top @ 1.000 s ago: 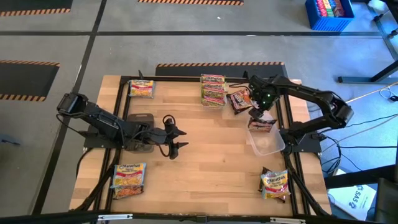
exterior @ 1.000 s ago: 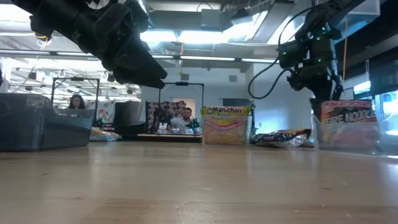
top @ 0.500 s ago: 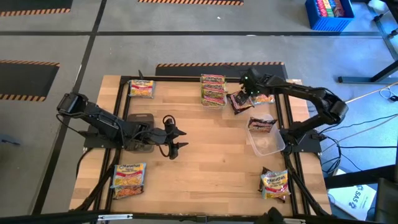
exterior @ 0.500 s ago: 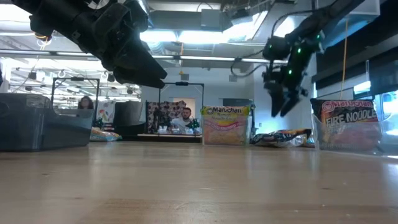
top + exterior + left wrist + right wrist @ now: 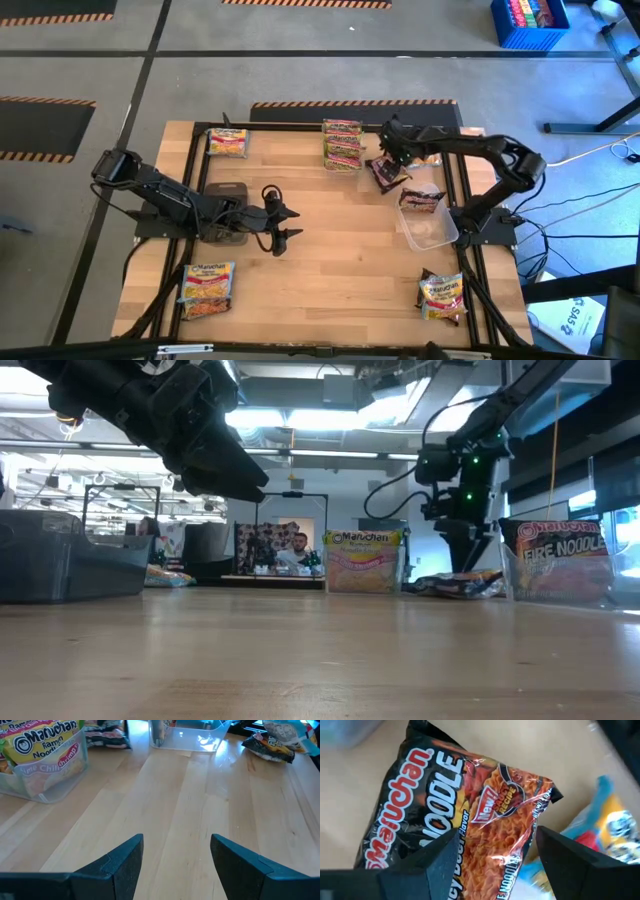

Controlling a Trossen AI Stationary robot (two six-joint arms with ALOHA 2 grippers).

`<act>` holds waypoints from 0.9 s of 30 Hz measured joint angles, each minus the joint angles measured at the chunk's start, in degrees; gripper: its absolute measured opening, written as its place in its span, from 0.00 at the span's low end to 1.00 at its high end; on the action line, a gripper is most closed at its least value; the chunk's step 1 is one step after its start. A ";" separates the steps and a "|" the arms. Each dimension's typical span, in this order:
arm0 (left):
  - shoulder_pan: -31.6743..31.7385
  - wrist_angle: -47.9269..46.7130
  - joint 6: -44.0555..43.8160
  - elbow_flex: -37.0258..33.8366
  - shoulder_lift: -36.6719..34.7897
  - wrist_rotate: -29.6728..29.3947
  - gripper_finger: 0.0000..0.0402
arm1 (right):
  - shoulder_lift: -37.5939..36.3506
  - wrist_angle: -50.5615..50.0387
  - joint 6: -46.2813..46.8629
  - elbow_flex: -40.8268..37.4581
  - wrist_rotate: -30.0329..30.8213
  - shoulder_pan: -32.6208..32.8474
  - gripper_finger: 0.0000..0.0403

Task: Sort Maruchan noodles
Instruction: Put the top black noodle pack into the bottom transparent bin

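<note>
Wooden table [image 5: 340, 250]: at its far right, the right gripper [image 5: 392, 150], jaws open and empty, hovers over a dark Fire Noodle packet [image 5: 440, 815]. Reaching step; next, lower and close. Left gripper [image 5: 285, 225] waits open mid-table.

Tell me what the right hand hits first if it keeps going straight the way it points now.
Probably the dark Fire Noodle packet: the right hand is open and aimed down at it, the packet lying between its fingers in the wrist view. How much gap remains is unclear.
</note>
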 joint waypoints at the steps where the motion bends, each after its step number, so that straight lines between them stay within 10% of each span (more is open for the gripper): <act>1: 0.00 -0.02 0.00 0.00 0.00 -0.01 0.56 | -0.03 -0.68 0.00 0.00 -0.07 1.02 0.62; 27: 0.00 0.40 -1.69 0.00 0.00 -0.01 0.56 | 2.07 4.36 12.40 0.07 -5.19 26.97 0.62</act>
